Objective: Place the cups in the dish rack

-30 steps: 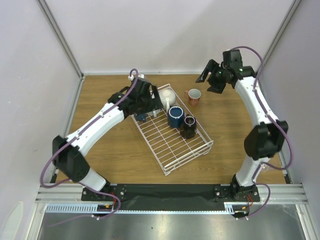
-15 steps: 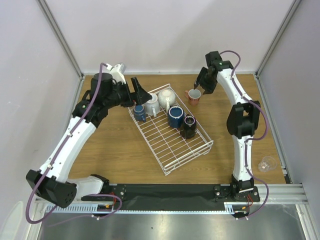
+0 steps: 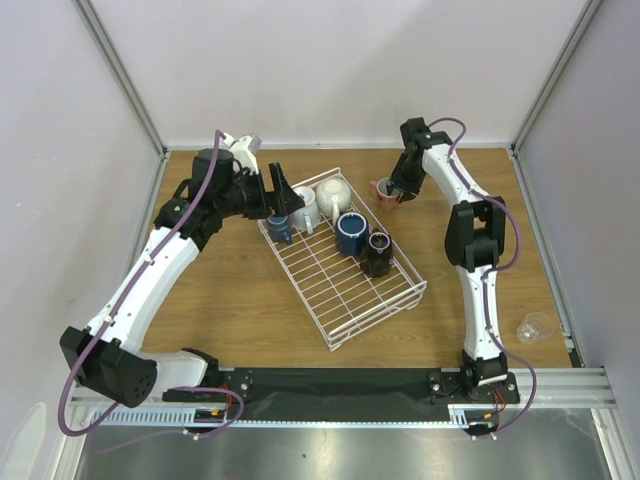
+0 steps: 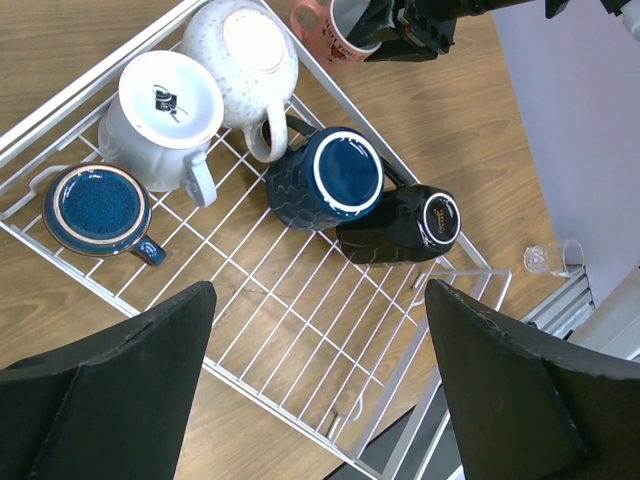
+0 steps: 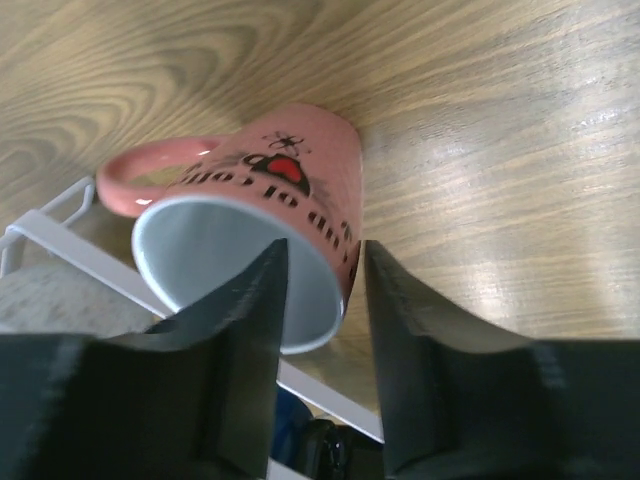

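Note:
The white wire dish rack (image 3: 340, 300) lies slanted mid-table. Several cups stand at its far end: a dark navy one (image 4: 97, 205), a white one (image 4: 170, 100), a speckled cream one (image 4: 250, 45), a blue one (image 4: 335, 175) and a black one (image 4: 400, 225). My left gripper (image 3: 280, 188) hovers open above that end, holding nothing (image 4: 318, 300). The salmon-pink cup (image 3: 386, 192) stands on the wood just beyond the rack's far corner. My right gripper (image 5: 322, 245) straddles its rim, one finger (image 5: 250, 330) inside and the other outside. A gap remains at the wall.
A clear plastic cup (image 3: 535, 326) sits near the table's right edge, also in the left wrist view (image 4: 555, 258). White walls enclose the table on three sides. A metal rail (image 3: 340, 385) runs along the front.
My left gripper pulled back from the rack's far-left corner, leaving the dark navy and white cups there. My right gripper swung in and came down over the pink cup's rim.

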You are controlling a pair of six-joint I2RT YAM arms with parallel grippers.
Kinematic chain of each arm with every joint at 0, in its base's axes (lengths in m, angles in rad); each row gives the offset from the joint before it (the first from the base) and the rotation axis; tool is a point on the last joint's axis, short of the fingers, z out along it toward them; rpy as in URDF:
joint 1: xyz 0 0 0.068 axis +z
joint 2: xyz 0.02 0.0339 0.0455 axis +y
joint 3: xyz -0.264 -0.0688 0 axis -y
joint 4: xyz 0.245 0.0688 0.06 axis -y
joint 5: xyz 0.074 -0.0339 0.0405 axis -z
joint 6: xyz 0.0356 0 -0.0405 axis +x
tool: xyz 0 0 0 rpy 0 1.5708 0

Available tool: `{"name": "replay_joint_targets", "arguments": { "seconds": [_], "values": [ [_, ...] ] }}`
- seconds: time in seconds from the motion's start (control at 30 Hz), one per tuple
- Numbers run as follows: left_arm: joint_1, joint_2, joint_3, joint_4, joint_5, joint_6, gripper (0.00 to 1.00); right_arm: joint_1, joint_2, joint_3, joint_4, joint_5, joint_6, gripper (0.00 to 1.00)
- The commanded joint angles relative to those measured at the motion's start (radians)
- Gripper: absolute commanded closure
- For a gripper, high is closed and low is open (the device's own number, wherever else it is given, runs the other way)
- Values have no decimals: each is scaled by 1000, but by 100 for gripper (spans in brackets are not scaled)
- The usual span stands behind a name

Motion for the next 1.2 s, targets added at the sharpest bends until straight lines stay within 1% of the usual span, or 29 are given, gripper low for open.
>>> {"name": "replay_joint_targets", "arguments": {
  "seconds": [0.0,0.03,0.1,0.13,0.23,0.37,0.43,0.47,0.5,0.53,0.57,0.6,0.63,0.67,0.7,0.73,0.77,0.8,0.83,0.87,0.9,0.93,0.97,1.0,1.03,1.07,1.1,1.17],
  "values": [
    [15,-1,48,5,17,19,8,-4,10,38,12,0,20,61],
    [15,1,46,7,20,13,9,-8,11,38,15,-6,25,65],
    [18,-1,46,8,33,3,8,-22,20,39,21,-37,31,69],
    [18,-2,45,8,39,-13,9,-28,22,41,22,-46,33,80],
    [18,-11,42,17,56,-54,9,-48,1,38,25,-60,33,100],
    [18,-19,32,27,89,-126,8,-62,-107,4,35,-60,5,100],
    [18,-19,22,42,144,-198,8,-62,-212,-37,52,-60,-30,100],
    [18,-22,13,78,169,-230,8,-59,-260,-63,64,-58,-41,100],
    [18,-22,-9,102,230,-266,8,-54,-350,-91,81,-60,-70,100],
    [18,-25,-23,129,262,-348,8,-44,-412,-164,128,-66,-84,100],
    [12,-27,-38,172,295,-396,8,-36,-465,-206,161,-80,-102,100],
    [9,-27,-53,253,333,-442,8,-31,-520,-250,196,-93,-119,100],
    [3,-28,-79,301,379,-535,8,-15,-647,-362,281,-144,-151,100],
    [-14,-24,-86,341,402,-578,8,-8,-705,-411,328,-170,-168,100],
    [-25,-24,-93,414,420,-615,8,-4,-773,-474,369,-187,-179,100],
    [-31,-21,-92,448,437,-693,8,4,-894,-529,461,-231,-200,100],
    [-43,-19,-99,526,465,-779,7,13,-961,-641,507,-256,-211,100],
    [-50,-21,-106,568,470,-827,7,15,-1017,-693,600,-288,-216,100],
    [-57,-25,-112,621,477,-881,6,18,-1067,-744,647,-322,-217,100],
    [-80,-30,-121,683,482,-936,6,24,-1167,-836,682,-377,-219,100],
    [-94,-38,-136,733,482,-1047,6,29,-1208,-869,712,-388,-219,100],
    [-128,-42,-141,807,481,-1098,6,39,-1252,-904,760,-397,-217,100],
    [-146,-48,-144,836,473,-1151,5,56,-1317,-927,775,-399,-210,100],
    [-166,-67,-167,878,461,-1251,4,64,-1349,-961,790,-397,-205,100],
    [-188,-77,-182,934,447,-1299,4,71,-1374,-973,795,-402,-196,100],
    [-223,-93,-194,999,412,-1338,4,78,-1416,-979,795,-400,-187,100],
    [-237,-105,-217,1020,395,-1388,4,94,-1437,-991,795,-402,-185,100],
    [-270,-146,-227,1015,359,-1410,4,107,-1472,-998,790,-397,-179,100]
  ]
}}
